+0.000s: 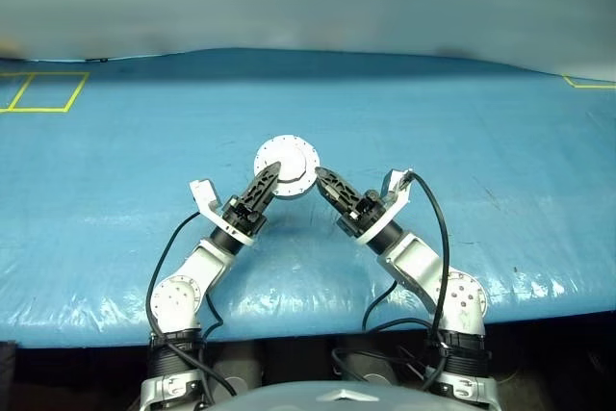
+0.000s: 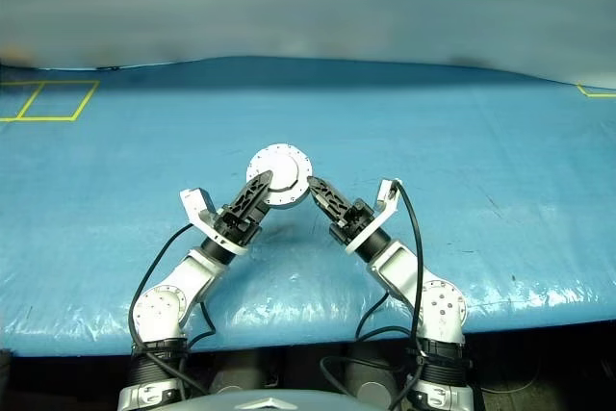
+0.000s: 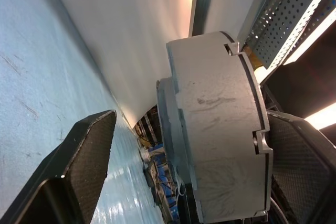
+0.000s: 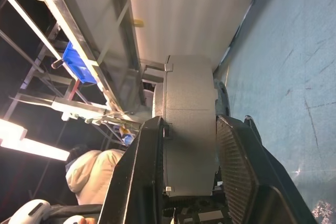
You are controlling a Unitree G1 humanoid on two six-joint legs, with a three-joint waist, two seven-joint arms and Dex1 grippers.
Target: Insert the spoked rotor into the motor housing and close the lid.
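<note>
Right wrist view — motor housing (image 4: 189,129) seemingly pincer-clamped (image 4: 190,166)

A workshop or lab – blue-covered bench (image 1: 115,190) with yellow tape squares (image 1: 43,91), perforated metal racking (image 3: 294,14), strip lights (image 4: 31,142).

The right claw (image 4: 190,156) grips the motor housing (image 4: 189,124) by its two flat faces, one black finger (image 4: 137,177) on each side, so the grey rim of the housing faces the camera. Beside the claw lies the blue desk (image 4: 294,77). Beyond the housing stands a metal shelf with a blue bin (image 4: 80,65), and near the claw's base sits a person in a light hood (image 4: 86,174).
</note>
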